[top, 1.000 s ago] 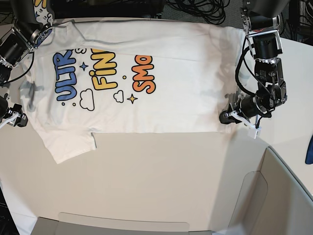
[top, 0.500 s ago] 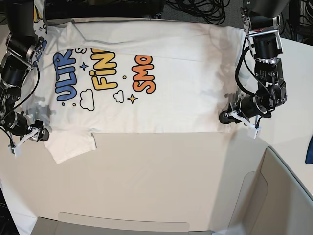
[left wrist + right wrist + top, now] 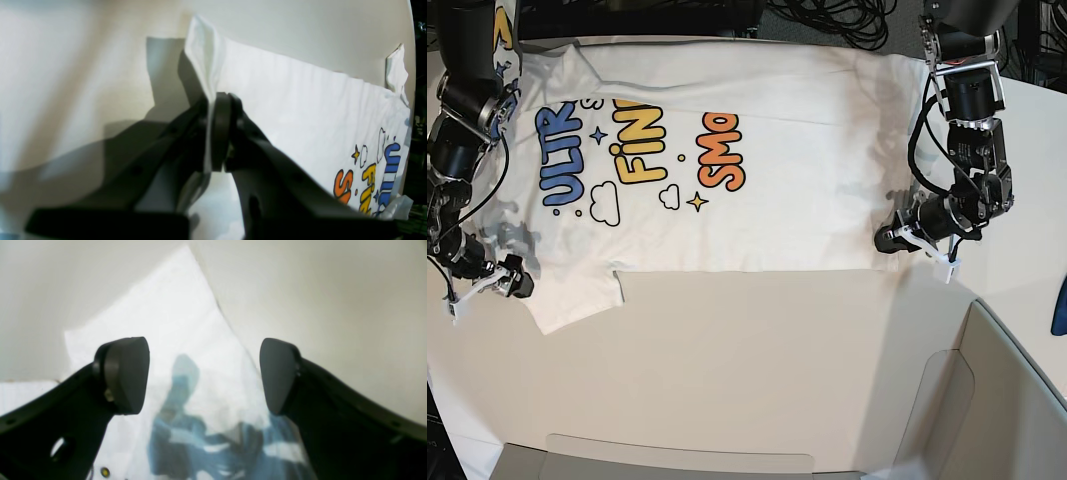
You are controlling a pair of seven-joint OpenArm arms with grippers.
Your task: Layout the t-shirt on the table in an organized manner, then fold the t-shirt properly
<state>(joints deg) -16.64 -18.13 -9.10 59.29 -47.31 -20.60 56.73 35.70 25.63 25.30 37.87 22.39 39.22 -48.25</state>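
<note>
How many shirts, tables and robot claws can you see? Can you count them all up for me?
T-shirt: 1
Table: 1
Robot claws: 2, the left claw pinching the shirt's corner and the right claw open by the sleeve
Total: 4

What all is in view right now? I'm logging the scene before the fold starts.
t-shirt: one, white with blue, yellow and orange lettering, spread print-up across the far half of the table.
table: one, off-white, under everything.
grey panel: one, grey, at the near corner on the base view's right.
cables: a bundle, black, beyond the table's far edge.
left end effector: one, black, shut on the t-shirt's hem corner, which stands pinched between its jaws.
right end effector: one, black, open, above the sleeve at the base view's left; I cannot tell whether it touches the cloth.
</note>
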